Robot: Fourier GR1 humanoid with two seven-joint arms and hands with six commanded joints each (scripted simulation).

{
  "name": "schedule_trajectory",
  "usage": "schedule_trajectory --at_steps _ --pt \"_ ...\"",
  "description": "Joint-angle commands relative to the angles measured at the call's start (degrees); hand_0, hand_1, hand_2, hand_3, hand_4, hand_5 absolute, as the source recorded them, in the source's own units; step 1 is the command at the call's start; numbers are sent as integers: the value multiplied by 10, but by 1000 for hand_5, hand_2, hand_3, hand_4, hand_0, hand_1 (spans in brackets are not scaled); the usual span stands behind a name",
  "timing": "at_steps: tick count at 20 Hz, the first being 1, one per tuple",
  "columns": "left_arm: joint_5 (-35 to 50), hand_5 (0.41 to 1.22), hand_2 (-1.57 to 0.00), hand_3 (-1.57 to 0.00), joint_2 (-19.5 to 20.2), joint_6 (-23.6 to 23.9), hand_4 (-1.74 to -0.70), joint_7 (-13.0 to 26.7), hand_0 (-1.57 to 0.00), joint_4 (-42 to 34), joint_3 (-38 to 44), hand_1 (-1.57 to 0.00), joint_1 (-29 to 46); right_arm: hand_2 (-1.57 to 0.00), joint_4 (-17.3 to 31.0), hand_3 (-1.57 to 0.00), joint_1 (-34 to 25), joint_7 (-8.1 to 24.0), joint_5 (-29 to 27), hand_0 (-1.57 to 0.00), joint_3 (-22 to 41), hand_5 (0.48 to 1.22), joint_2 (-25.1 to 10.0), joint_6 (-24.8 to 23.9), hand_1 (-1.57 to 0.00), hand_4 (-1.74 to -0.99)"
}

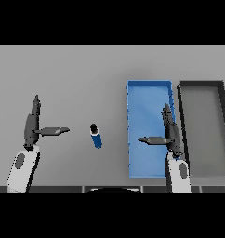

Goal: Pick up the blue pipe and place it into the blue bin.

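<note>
Nearest me, both forearms rise from the lower edge, and each hand is held open with fingers straight and the thumb stuck out sideways, holding nothing. On my left side the left hand hovers over bare grey table, its thumb aimed toward the middle. Just beyond that thumb tip, apart from it, stands the blue pipe, upright on the table between the two hands, its dark-capped end on top and its long axis running up from the table. My right hand sits over the right edge of the blue bin, so the bin's width separates it from the pipe. I judge the left hand nearer, with the pipe standing to its inner side. Farthest right stands a dark bin, beside the blue one.
</note>
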Motion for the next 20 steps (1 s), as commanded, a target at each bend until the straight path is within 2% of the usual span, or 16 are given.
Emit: schedule_trajectory --at_steps 1,6,7,8,9,13,16,20 --pt "0 605 1 1 0 0 -1186 -2 1 1 0 1 -1 1 1 1 -1 1 0 1 0 598 0 -1 1 -1254" --pt "-1 605 1 1 -3 -2 -1186 -3 1 8 0 1 -8 1 9 1 -11 3 -3 1 -6 598 -3 -1 1 -1254" --pt "11 605 1 1 28 -72 -1186 -29 1 9 -13 1 5 1 -7 1 11 -20 32 1 12 598 -38 13 1 -1254" --pt "22 606 1 1 57 -120 -1188 -48 1 13 -12 1 14 1 -27 1 32 -37 53 1 28 597 -56 23 1 -1255" --pt "27 604 1 1 74 -151 -1190 -55 1 18 -13 1 18 1 -33 1 37 -39 70 1 38 597 -67 29 1 -1251" --pt "26 603 1 1 92 -202 -1174 -83 1 40 -20 1 8 1 -58 1 54 -17 94 1 56 594 -80 33 1 -1236" --pt "17 598 1 1 112 -244 -1164 -100 1 14 -44 1 24 1 -59 1 47 -11 93 1 56 594 -79 32 1 -1227" --pt "22 557 1 1 123 -297 -1184 -74 1 -32 -86 1 43 1 -58 1 50 -31 93 1 62 609 -80 40 1 -1234"
